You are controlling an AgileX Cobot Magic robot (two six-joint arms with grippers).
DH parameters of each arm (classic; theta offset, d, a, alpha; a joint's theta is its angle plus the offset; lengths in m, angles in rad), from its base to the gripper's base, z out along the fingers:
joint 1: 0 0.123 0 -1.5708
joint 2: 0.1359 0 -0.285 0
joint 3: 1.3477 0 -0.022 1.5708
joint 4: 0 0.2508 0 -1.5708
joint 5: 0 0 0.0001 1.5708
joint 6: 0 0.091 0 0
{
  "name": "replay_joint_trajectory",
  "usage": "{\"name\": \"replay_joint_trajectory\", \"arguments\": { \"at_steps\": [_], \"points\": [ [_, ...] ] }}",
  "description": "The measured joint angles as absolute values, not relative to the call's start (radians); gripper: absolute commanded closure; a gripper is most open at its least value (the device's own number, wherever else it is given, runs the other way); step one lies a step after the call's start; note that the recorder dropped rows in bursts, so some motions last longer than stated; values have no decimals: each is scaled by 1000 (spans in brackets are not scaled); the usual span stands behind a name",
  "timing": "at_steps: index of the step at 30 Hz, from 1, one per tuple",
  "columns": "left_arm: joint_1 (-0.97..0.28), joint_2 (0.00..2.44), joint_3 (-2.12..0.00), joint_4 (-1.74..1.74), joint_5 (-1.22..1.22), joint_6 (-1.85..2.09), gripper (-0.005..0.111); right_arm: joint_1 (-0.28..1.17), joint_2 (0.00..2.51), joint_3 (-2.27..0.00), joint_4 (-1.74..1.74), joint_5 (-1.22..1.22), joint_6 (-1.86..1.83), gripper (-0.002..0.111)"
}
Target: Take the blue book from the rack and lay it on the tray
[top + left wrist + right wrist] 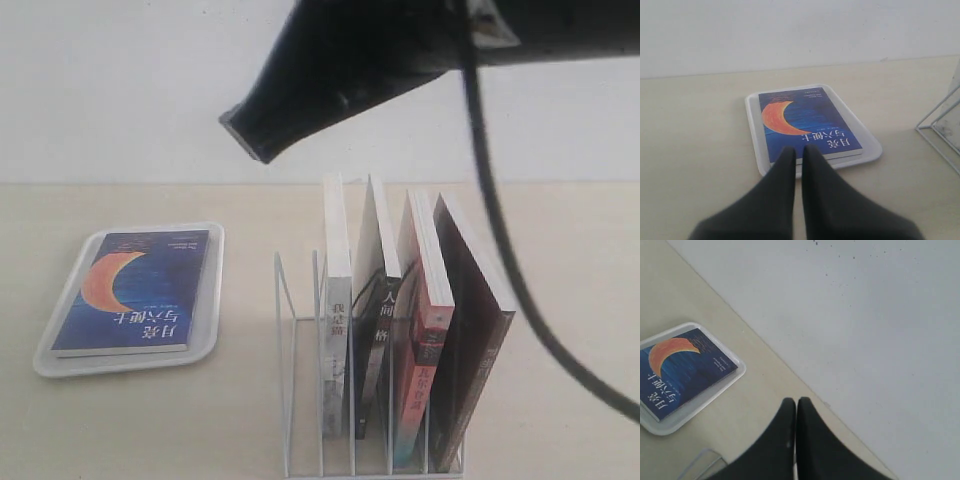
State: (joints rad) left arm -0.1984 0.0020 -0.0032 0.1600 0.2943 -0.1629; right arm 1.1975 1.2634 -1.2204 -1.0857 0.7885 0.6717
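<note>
The blue book (135, 290) lies flat, cover up with its orange crescent showing, inside the white tray (60, 362) at the left of the table. The white wire rack (288, 330) stands at the front centre, its left slots holding nothing. My right gripper (245, 130) hangs shut high above the rack, holding nothing. In the left wrist view my left gripper (797, 148) hovers just short of the tray (751, 131) and the book (805, 125), fingers together and holding nothing. The right wrist view has the book (680, 367), tray (702, 401) and shut gripper (796, 400).
Several books stand in the rack: a white-spined one (335, 330), a black-spined one (375, 340), a red one (425, 350) and a dark one (480, 320). A black cable (520, 290) hangs from the right arm past them. A rack corner (940, 131) is beside the tray.
</note>
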Motion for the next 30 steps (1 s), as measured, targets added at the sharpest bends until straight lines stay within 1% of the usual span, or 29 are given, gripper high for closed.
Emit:
{"name": "replay_joint_trajectory", "arguments": {
  "at_steps": [6,18,26,30],
  "points": [
    [-198,2,-3,160,294,-163,103,1198,1122,-1090,-1078,802,672,108],
    [-198,2,-3,160,294,-163,103,1198,966,-986,-1050,857,672,108],
    [-198,2,-3,160,294,-163,103,1198,921,-906,-1008,846,725,108],
    [-198,2,-3,160,294,-163,103,1198,921,-897,-893,843,772,108]
  ]
}}
